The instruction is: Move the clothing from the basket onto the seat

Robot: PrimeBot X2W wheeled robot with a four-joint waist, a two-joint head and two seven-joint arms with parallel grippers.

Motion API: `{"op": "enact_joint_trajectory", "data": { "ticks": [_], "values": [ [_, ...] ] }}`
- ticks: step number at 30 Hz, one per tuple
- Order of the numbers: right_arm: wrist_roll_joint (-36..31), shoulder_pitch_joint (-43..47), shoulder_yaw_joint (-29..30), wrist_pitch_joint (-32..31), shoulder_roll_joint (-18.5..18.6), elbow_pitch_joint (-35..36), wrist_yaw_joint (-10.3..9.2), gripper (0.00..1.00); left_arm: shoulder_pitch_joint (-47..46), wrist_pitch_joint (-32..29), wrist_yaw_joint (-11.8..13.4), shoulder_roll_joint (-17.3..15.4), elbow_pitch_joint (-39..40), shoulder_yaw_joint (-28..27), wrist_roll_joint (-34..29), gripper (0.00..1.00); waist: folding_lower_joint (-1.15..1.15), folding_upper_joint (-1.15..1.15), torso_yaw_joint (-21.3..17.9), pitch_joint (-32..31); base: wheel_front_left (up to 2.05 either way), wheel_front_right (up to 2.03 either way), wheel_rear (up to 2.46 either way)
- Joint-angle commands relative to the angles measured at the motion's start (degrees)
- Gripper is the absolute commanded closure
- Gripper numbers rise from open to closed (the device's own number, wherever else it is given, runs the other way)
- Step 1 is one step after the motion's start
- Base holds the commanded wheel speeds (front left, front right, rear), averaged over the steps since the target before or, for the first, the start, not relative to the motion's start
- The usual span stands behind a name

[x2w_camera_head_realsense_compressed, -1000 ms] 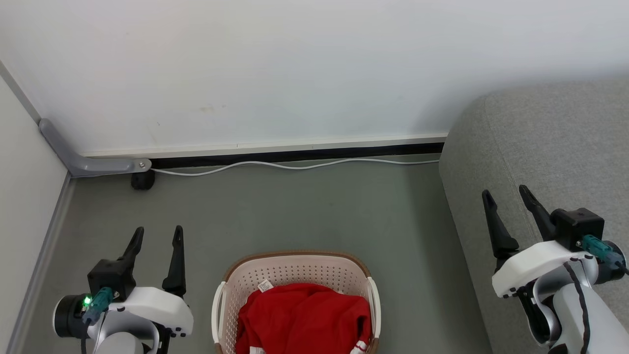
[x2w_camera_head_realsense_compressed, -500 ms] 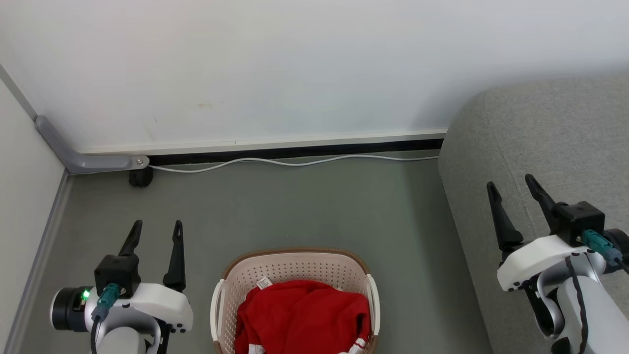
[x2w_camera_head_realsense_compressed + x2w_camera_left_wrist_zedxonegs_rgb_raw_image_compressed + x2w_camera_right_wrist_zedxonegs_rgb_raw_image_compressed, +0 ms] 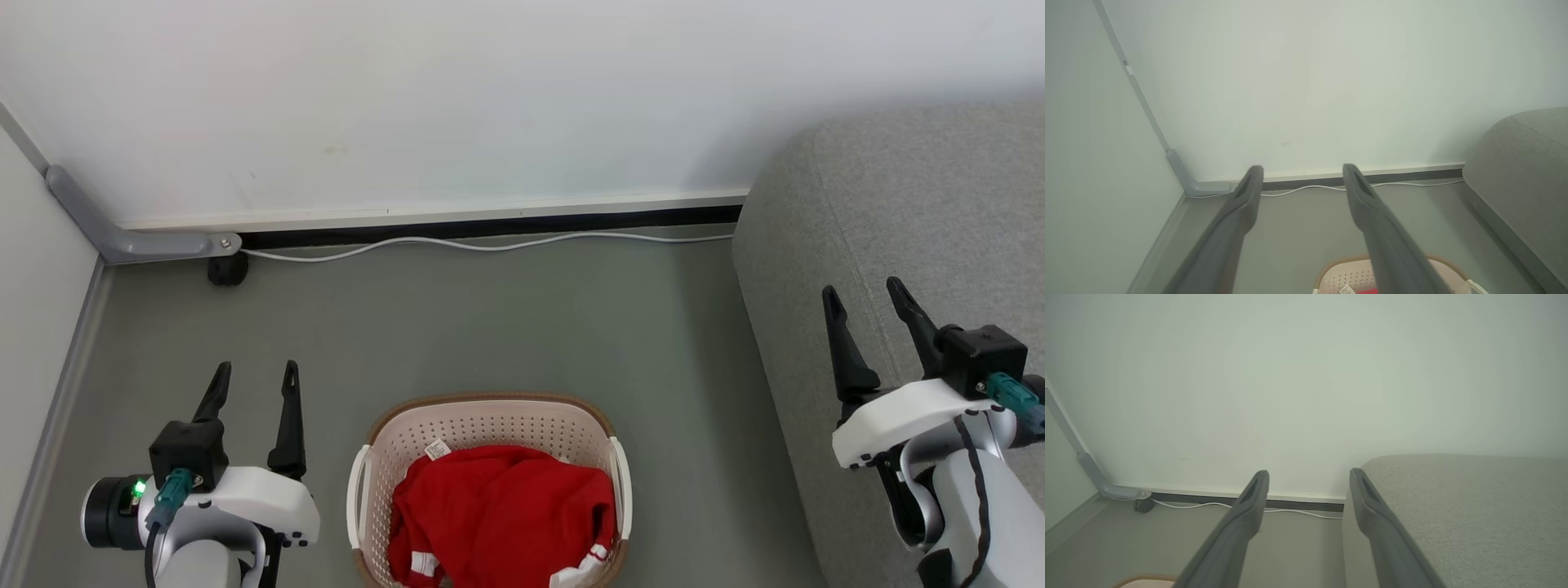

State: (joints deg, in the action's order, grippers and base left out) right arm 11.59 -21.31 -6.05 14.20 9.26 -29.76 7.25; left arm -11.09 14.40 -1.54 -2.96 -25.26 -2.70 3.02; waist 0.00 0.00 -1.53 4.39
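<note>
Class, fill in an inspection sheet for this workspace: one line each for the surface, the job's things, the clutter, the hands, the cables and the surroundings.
Surface: grey-green floor; the basket stands on it.
Job's things: red clothing heaped inside the cream basket; grey seat on the robot's right, apart from the basket, with no clothing on the part shown.
Clutter: small dark object on the floor at the foot of the wall.
Hands: left hand open and empty, left of the basket; right hand open and empty, over the seat's edge.
Cables: white cable along the foot of the wall, running to the seat.
Surroundings: plain white wall; grey conduit in the left corner.
</note>
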Motion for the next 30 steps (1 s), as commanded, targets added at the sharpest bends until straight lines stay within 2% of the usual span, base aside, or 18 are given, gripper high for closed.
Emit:
{"op": "enact_joint_trajectory", "data": {
  "ticks": [1, 12, 18, 30],
  "values": [
    [0.37, -2.27, -0.87, 0.80, 0.29, 2.09, 0.24, 0.00, -3.37, 0.60, -0.49, -0.85, 1.71, -1.83, -0.11, 0.00, 0.00, 0.00, -0.02, 0.93, 0.00, 0.00, 0.00],
    [0.85, -5.30, 0.01, 0.80, 0.35, 6.29, 0.24, 0.00, -5.79, 0.60, -1.39, -0.20, 1.98, -0.90, 0.59, 0.00, 0.00, 0.00, -0.50, 8.48, 0.00, 0.00, 0.00],
    [1.10, -8.39, 0.89, 0.80, 0.28, 9.27, 0.24, 0.00, -8.53, 0.60, -1.70, 0.02, 1.46, 0.46, 1.86, 0.00, 0.00, 0.00, -1.05, 14.88, 0.00, 0.00, 0.00],
    [1.51, -15.93, 1.20, 0.80, 0.04, 15.27, 0.24, 0.00, -14.58, 0.60, -2.27, 0.07, -2.99, 8.11, 11.02, 0.00, 0.00, 0.00, -3.03, 27.71, 0.00, 0.00, 0.00]
  ]
}}
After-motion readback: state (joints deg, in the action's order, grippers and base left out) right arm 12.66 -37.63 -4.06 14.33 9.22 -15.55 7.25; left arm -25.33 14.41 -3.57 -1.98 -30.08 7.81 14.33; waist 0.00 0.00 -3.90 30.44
